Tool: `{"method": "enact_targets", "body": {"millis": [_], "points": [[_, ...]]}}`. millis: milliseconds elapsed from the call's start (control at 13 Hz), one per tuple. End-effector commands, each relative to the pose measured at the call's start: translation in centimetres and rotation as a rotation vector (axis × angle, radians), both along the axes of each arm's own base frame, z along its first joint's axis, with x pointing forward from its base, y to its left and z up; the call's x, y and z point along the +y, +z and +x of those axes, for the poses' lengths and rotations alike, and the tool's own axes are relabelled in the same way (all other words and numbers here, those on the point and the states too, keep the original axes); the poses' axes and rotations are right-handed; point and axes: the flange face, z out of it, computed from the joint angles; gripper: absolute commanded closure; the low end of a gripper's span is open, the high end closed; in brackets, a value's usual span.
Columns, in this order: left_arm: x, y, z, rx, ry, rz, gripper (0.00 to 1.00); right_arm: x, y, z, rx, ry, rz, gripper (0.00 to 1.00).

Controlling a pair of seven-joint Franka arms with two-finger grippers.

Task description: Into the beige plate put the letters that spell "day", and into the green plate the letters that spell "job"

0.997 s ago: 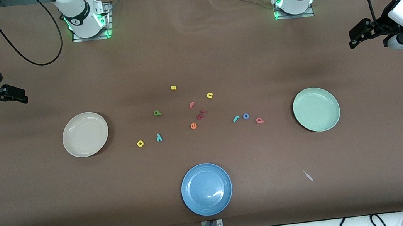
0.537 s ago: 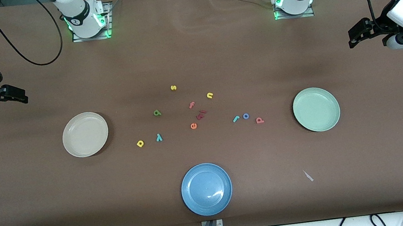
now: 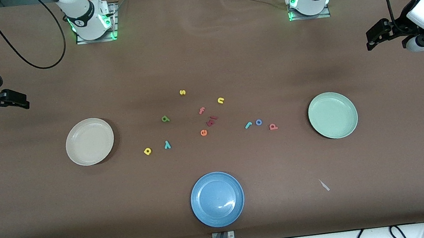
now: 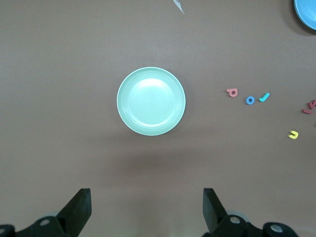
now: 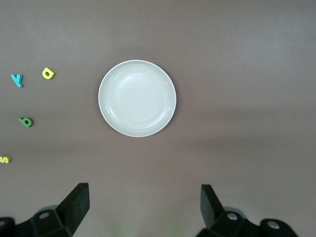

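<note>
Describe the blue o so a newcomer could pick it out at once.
Start at the green plate toward the left arm's end of the table, then look along the table toward the middle. Three small foam letters lie in a short row: the salmon-red b, the blue o, then the teal j. The o is the middle one, the only blue ring.

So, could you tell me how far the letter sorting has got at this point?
Nothing is sorted yet. The beige plate and green plate hold nothing. The yellow d, green a, teal y, teal j, blue o and salmon b lie on the table. The left gripper and right gripper are open, holding nothing. All six placements remain.
</note>
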Motion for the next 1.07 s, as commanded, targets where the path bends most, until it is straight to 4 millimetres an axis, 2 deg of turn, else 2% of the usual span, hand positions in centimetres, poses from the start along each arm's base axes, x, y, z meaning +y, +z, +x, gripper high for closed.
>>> {"method": "enact_targets", "body": {"millis": [0, 230, 460, 613, 767, 844, 920, 997], "points": [[0.1, 0.2, -0.2, 0.006, -0.016, -0.005, 0.00, 0.0, 0.5, 0.3, 0.000, 0.002, 0.019, 0.00], [-0.2, -0.9, 0.4, 0.026, -0.020, -0.005, 0.00, 0.6, -0.8, 0.7, 0.027, 0.025, 0.027, 0.00], [-1.7, -3.0, 1.5, 0.058, -0.041, -0.018, 0.00, 3.6, -2.8, 1.3, 0.061, 0.057, 0.052, 0.00], [-4.8, -5.0, 3.4, 0.079, -0.092, -0.012, 0.00, 6.7, -4.9, 2.0, 0.082, 0.103, 0.060, 0.00], [-8.3, -7.3, 5.3, 0.104, -0.140, -0.018, 0.00, 9.0, -8.1, 3.3, 0.095, 0.121, 0.092, 0.00], [-10.4, -9.4, 5.8, 0.133, -0.148, -0.009, 0.00, 10.3, -9.7, 3.9, 0.093, 0.138, 0.093, 0.00], [-11.9, -10.1, 6.4, 0.117, -0.129, -0.004, 0.00, 12.0, -11.6, 4.7, 0.076, 0.163, 0.093, 0.00], [-12.5, -11.5, 7.0, 0.123, -0.085, -0.002, 0.00, 13.8, -14.0, 5.7, 0.053, 0.184, 0.093, 0.00]]}}
